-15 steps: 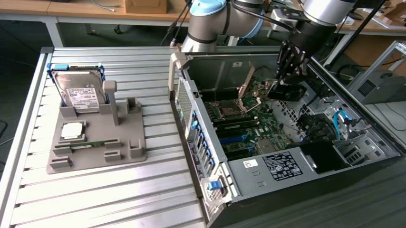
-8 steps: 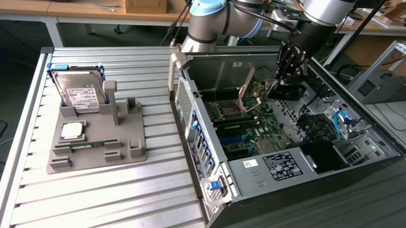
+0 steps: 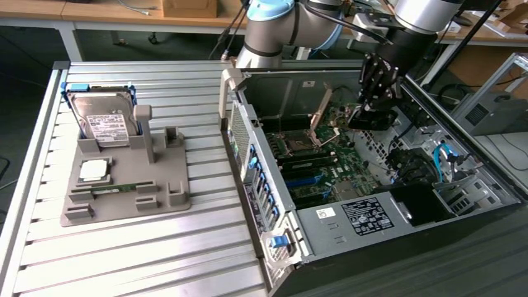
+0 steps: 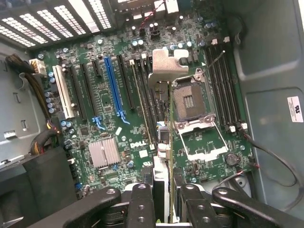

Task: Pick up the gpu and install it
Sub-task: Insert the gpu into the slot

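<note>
gpu edge-on in tool, faces hidden, over motherboard

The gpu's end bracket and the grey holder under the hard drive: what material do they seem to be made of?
Bracket of the gpu: likely sheet steel, bare silver with a dull sheen and bent tabs. Grey holder: probably plastic, matte, one even grey, with moulded posts and slots.

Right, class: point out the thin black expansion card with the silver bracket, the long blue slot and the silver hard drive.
Thin expansion card with silver bracket [image 4: 161, 114], wrist view: its edge.
Long blue slot [image 4: 114, 86], wrist view: mid-length.
Silver hard drive [image 3: 99, 111], exterior view: bare metal face.
</note>
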Controlling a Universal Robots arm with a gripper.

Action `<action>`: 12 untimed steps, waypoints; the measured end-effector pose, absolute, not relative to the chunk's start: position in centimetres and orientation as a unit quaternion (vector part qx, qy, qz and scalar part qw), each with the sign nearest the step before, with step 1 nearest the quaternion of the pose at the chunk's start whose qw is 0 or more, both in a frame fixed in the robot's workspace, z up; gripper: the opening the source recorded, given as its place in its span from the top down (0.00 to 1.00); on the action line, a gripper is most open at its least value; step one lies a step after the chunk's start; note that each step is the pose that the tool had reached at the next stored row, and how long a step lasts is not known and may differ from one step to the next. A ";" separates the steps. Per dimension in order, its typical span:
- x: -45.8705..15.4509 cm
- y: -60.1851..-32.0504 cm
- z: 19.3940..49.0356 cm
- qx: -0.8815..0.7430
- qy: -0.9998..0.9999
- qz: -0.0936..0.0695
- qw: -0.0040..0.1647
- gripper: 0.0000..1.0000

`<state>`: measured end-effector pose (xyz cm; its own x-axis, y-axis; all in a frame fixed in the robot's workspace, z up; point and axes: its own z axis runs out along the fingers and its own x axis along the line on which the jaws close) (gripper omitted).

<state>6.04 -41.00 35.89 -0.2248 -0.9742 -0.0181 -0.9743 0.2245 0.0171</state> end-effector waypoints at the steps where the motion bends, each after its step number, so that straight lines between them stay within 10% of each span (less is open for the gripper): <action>1: 6.0 -41.0 35.9 -0.624 0.781 0.012 0.002 0.73; 12: 6.0 -41.0 35.9 -0.643 0.766 0.012 0.001 0.73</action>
<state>6.04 -41.00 35.87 -0.1741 -0.9846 -0.0181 -0.9846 0.1738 0.0171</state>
